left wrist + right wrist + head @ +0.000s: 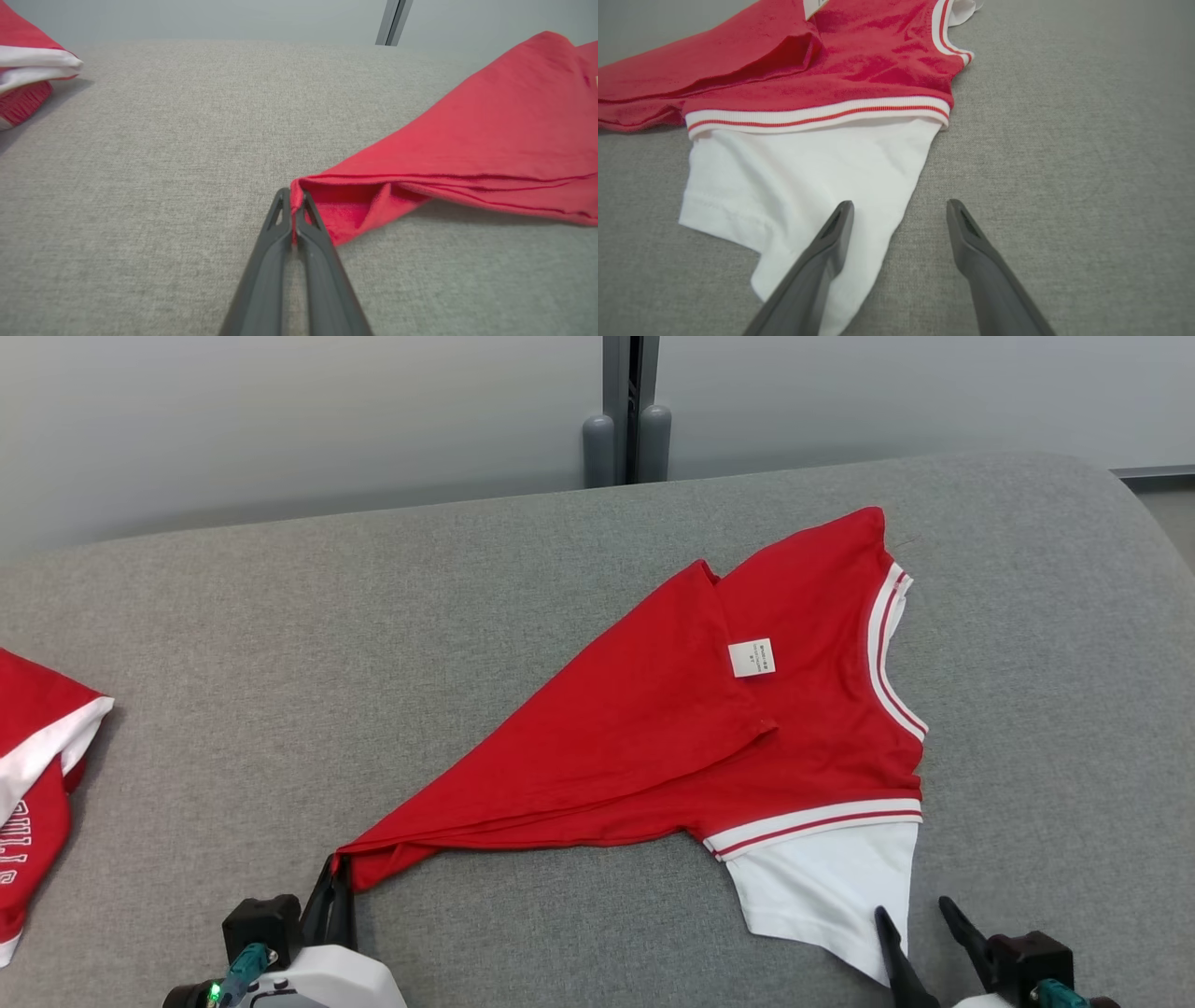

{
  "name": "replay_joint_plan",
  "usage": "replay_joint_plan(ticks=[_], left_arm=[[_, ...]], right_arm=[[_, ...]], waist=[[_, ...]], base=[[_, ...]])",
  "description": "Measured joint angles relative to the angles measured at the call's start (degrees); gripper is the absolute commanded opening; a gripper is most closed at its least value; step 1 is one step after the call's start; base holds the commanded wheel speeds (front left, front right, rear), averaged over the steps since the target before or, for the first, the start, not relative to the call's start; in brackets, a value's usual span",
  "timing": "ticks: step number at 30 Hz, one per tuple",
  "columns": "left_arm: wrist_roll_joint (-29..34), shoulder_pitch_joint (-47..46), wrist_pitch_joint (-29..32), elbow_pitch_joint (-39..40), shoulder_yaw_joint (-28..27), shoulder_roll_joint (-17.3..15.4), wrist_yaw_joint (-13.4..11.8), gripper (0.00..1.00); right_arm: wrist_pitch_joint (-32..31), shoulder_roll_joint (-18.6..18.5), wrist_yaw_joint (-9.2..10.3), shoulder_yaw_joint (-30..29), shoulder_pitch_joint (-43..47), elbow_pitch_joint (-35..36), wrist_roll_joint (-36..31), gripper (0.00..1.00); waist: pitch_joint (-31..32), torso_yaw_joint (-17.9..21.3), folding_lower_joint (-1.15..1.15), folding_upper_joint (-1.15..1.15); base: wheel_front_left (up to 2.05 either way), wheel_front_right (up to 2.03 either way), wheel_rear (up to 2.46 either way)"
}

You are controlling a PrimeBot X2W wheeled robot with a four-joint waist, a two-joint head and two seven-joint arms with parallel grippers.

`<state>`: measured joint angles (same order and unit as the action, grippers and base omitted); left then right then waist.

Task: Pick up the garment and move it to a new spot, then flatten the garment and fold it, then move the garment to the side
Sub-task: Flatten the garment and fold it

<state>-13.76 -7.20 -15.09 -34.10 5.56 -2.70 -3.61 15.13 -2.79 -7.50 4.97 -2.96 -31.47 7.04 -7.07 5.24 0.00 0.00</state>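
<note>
Looking down from the head camera, I see the red garment (653, 737) lying on the grey padded surface (280, 644), right of centre. Its striped neckline sits at the far right, and its body is drawn into a narrow point toward the near left. My left gripper (293, 207) is pinched tight on that pointed corner; in the left wrist view a fold of red cloth sits between the two closed fingers. My right gripper (900, 205) stands wide and grips nothing. One of its fingers lies over the edge of the white sleeve (808, 177), the other over bare grey surface just beside it. A white label (752, 658) shows on the red body. A second red-and-white garment (37, 775) lies at the far left edge, well apart.
</note>
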Motion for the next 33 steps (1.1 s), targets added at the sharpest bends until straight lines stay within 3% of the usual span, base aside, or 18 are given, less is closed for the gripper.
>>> replay_joint_plan(ticks=[20, 21, 22, 27, 33], left_arm=[[-0.02, 0.16, 0.00, -0.11, 0.82, -0.04, 0.02, 0.00], [-0.02, 0.15, 0.00, -0.14, 0.85, -0.03, 0.02, 0.00], [-0.02, 0.15, 0.00, -0.15, 0.80, -0.05, 0.02, 0.00], [0.00, -0.18, 0.00, 0.66, 0.58, -0.07, 0.10, 0.00], [0.91, -1.24, 0.00, 5.80, -0.01, -0.10, 1.08, 0.00]], right_arm=[[0.46, -2.54, 0.01, 11.90, 1.18, -2.60, 8.13, 0.98], [0.53, -2.77, 0.01, 12.38, 1.07, -2.91, 8.51, 0.65], [0.54, -2.99, 0.01, 12.60, 0.99, -3.08, 8.80, 0.00], [0.31, -3.48, -0.02, 12.33, 0.80, -2.08, 10.63, 0.00], [0.01, -4.35, 0.00, 7.79, -0.91, 6.76, 12.30, 0.00]], waist=[[-0.67, 0.61, 0.00, 0.00], [-0.70, 0.58, 0.00, 0.00], [-0.73, 0.56, 0.00, 0.00], [-0.67, 0.60, 0.00, 0.00], [0.47, 0.63, 0.00, 0.00]], base=[[0.00, 0.00, 0.00], [0.00, 0.00, 0.00], [0.00, 0.00, 0.00], [0.00, 0.00, 0.00], [0.00, 0.00, 0.00]])
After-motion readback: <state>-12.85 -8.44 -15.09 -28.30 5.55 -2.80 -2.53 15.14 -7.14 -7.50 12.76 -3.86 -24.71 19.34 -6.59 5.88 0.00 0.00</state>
